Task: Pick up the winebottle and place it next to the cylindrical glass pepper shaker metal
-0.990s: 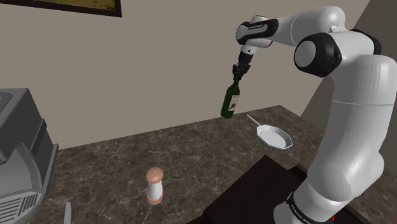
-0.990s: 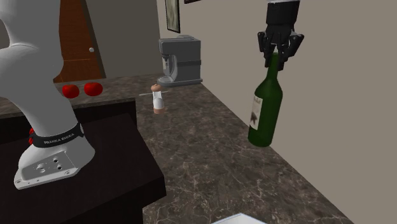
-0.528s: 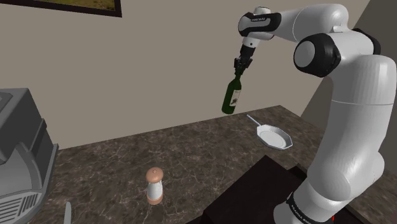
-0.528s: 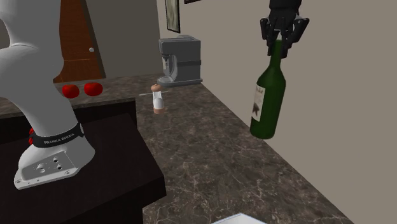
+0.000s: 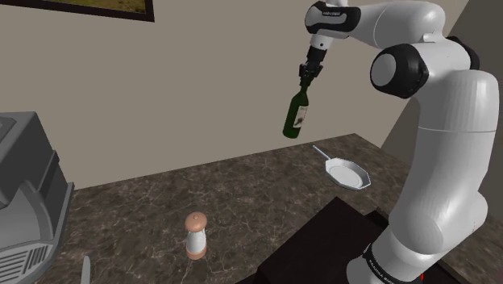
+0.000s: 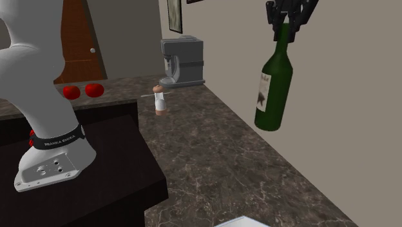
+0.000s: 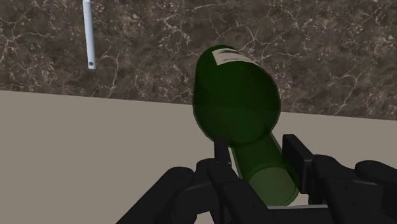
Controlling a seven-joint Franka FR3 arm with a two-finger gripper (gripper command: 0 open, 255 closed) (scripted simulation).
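Observation:
A dark green wine bottle (image 5: pixel 296 116) with a pale label hangs in the air, well above the brown marble counter (image 5: pixel 242 185). My black gripper (image 5: pixel 310 72) is shut on its neck. From the side, the wine bottle (image 6: pixel 273 84) hangs a bit tilted under the gripper (image 6: pixel 288 24). Along the hand, the fingers (image 7: pixel 299 167) clasp the neck of the wine bottle (image 7: pixel 238 108). The pepper shaker (image 5: pixel 196 235), pale with a brownish round top, stands near the counter's front, far below and to the shoulder view's left of the bottle. The shaker (image 6: pixel 159 98) also stands before the coffee machine.
A white frying pan (image 5: pixel 347 172) lies on the counter below the bottle; its handle (image 7: pixel 90 35) shows past the bottle. A grey coffee machine stands at the far end, and two red tomatoes (image 6: pixel 82 90) lie near the dark stand (image 6: pixel 84 167). The beige wall runs behind.
The gripper has risen with the bottle in it. The bottle now hangs higher above the counter and has shifted slightly to the shoulder view's right.

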